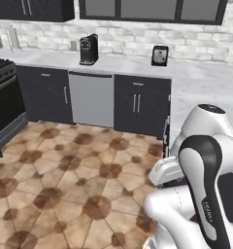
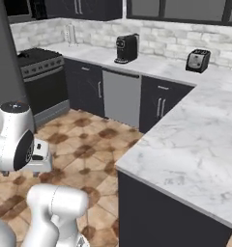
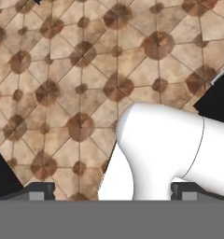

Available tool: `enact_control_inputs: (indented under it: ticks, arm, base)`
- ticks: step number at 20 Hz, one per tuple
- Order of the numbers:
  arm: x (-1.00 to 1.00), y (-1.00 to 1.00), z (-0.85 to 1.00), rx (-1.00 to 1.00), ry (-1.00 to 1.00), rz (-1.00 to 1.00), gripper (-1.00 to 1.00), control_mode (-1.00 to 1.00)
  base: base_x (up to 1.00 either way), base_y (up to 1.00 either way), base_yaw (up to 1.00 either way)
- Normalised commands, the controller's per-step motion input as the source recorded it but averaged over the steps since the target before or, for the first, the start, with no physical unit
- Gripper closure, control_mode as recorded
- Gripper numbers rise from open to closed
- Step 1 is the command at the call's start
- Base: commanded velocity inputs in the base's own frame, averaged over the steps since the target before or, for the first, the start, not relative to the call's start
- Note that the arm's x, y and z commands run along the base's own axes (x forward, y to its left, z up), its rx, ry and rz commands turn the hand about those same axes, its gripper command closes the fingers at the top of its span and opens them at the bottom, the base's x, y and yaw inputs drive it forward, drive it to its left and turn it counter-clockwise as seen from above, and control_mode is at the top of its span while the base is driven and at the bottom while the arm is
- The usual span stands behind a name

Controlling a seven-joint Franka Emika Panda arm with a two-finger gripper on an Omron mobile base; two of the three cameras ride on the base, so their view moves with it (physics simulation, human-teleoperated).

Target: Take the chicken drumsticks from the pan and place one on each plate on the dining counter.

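Your gripper is hanging wide open over the tiled floor, holding nothing; driving blind, you're risking clipping the counter corner.

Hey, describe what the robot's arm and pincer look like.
The arm has smooth, glossy white rounded links with black bands at the joints and small grey lettering on one band. The pincer ends in two small, blocky dark grey finger tips. No cables show.

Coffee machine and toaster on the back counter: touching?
Apart. Right base view shows the coffee machine and toaster separated by bare counter.
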Motion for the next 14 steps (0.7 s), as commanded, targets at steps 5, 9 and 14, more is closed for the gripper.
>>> enact_control_inputs:
  ticks: [5, 9, 14]
  arm:
    - [0.0, 0.0, 0.0, 0.0, 0.0, 0.0, -1.0, 1.0]
    - [0.0, 0.0, 0.0, 0.0, 0.0, 0.0, -1.0, 1.0]
    - [0.0, 0.0, 0.0, 0.0, 0.0, 0.0, -1.0, 1.0]
  base:
    - [0.54, 0.97, -0.19]
    - [0.8, 0.73, -0.4]
    - [0.99, 0.6, -0.4]
